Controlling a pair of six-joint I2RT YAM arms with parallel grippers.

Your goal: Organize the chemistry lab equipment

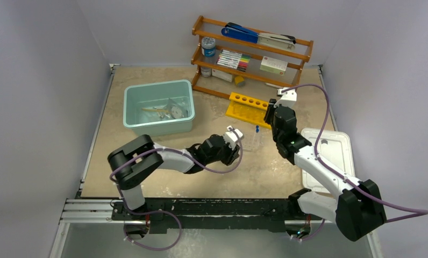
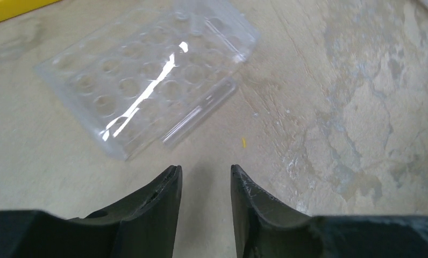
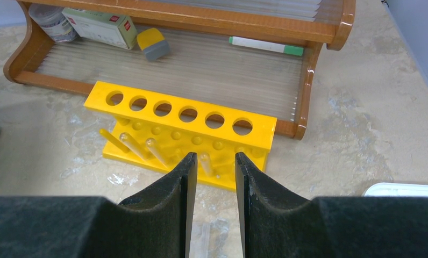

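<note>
A clear plastic well plate lies flat on the table with a clear test tube along its near edge. My left gripper is open and empty, low over the table just short of the plate; from above it is next to the plate. The yellow holed test-tube rack stands before the wooden shelf, with clear tubes leaning in it. My right gripper is open and empty, above the rack's right part. A round flask and amber tube lie in the teal bin.
The teal bin stands at the back left. The wooden shelf at the back holds markers, a blue stapler and boxes. A white lid lies at the right. A small blue item lies near the rack.
</note>
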